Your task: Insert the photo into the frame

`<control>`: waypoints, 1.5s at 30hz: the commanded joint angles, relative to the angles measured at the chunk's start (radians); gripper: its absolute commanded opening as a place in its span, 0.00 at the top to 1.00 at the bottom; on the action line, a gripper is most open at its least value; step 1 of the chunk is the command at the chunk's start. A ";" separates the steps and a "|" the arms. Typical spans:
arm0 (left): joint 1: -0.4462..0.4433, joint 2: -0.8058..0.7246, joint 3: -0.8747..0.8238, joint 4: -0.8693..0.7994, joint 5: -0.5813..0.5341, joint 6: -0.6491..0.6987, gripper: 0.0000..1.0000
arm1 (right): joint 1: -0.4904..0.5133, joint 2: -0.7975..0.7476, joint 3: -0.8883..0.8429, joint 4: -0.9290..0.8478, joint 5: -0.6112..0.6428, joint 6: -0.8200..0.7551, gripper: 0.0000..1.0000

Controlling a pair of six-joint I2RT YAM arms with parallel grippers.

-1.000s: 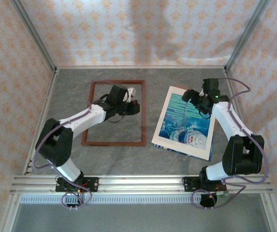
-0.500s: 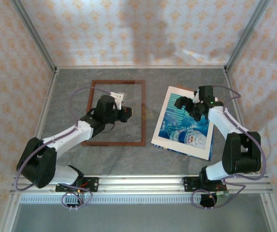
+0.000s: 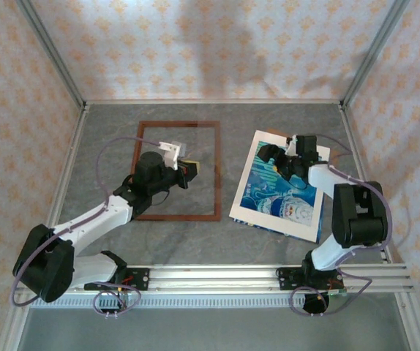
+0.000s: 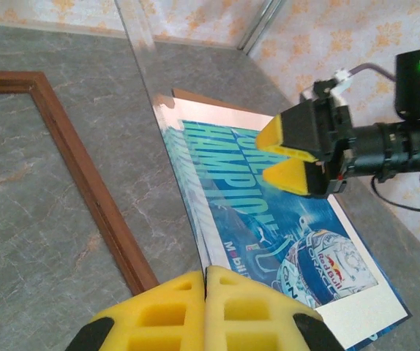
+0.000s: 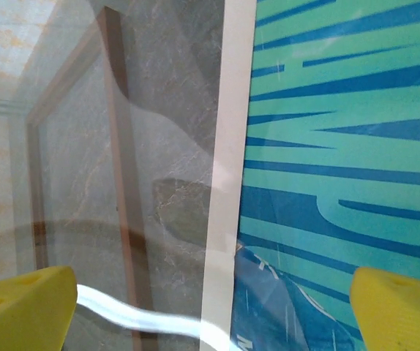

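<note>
The photo is not yet in the frame. It lies flat on the grey worktop, to the right of the frame and apart from it, on top of a cream border and a brown board. The frame lies flat on the left part of the worktop. The left end effector is above the frame's right side with its yellow pads pressed together, and they seem to pinch the edge of a clear pane, which runs up and away from the pads. The right end effector hangs above the upper left part of the photo with its fingers wide apart, and it holds nothing. So I judge that the step in hand is the right end effector's approach to take the clear pane from the left one. The next move asks the right end effector to close on the clear pane's edge, and then the left one to let go. After this the photo must travel left into the frame's opening, and the clear pane should not be in its way.
</note>
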 commanded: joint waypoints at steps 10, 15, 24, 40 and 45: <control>-0.041 -0.039 0.004 -0.114 -0.163 0.218 1.00 | 0.041 0.182 0.183 0.154 -0.086 -0.011 0.00; -0.045 -0.041 -0.028 -0.053 -0.182 0.233 1.00 | 0.041 0.244 0.248 0.151 -0.075 -0.046 0.00; -0.049 -0.061 -0.077 0.020 -0.181 0.222 1.00 | 0.041 0.328 0.312 0.155 -0.126 -0.076 0.00; -0.049 -0.074 -0.118 0.079 -0.211 0.167 1.00 | 0.041 0.381 0.320 0.137 -0.225 -0.109 0.00; -0.042 -0.068 -0.139 0.131 -0.225 0.122 1.00 | 0.041 0.354 0.273 0.160 -0.279 -0.115 0.02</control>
